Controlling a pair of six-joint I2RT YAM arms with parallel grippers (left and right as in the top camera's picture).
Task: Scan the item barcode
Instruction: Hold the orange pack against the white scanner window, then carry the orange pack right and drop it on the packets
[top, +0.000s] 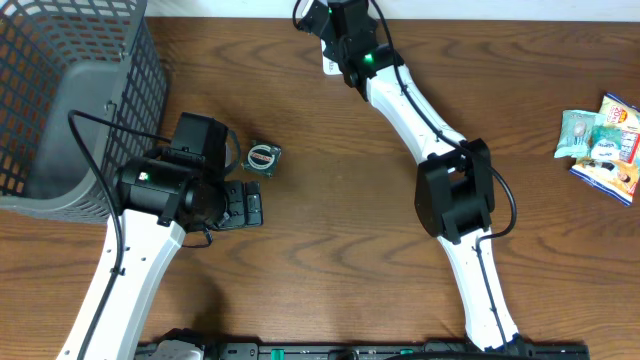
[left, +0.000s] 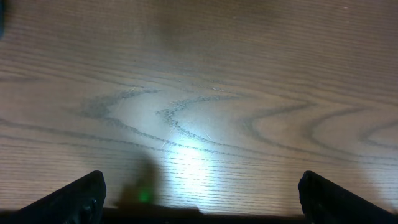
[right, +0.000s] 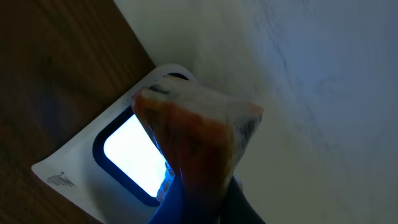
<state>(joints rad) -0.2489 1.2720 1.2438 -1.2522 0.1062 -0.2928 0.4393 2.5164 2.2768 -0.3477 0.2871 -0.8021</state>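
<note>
The right gripper (top: 320, 20) is at the far edge of the table (top: 330, 260), top centre in the overhead view, with its arm stretched away from the base. It is closed tight on a snack packet (right: 199, 134), a clear wrapper with orange-red contents. In the right wrist view the packet stands up out of the grip, directly in front of the scanner (right: 78, 171). The scanner is a white unit with a glowing window. The packet covers the right part of that window; whether they touch cannot be told. A pale wall rises right behind the scanner.

The left gripper (top: 250, 205) is over the wood at the left of the table, fully spread and holding nothing. Its two dark fingers (left: 81, 196) show at the lower corners of the left wrist view, with only bare wood grain between them.

A small square object (top: 263, 157) lies just beyond the left gripper. A grey wire basket (top: 150, 70) takes up the far left corner, close to the left arm. A cluster of more snack packets (top: 602, 150) lies at the right edge, well apart from both arms.
</note>
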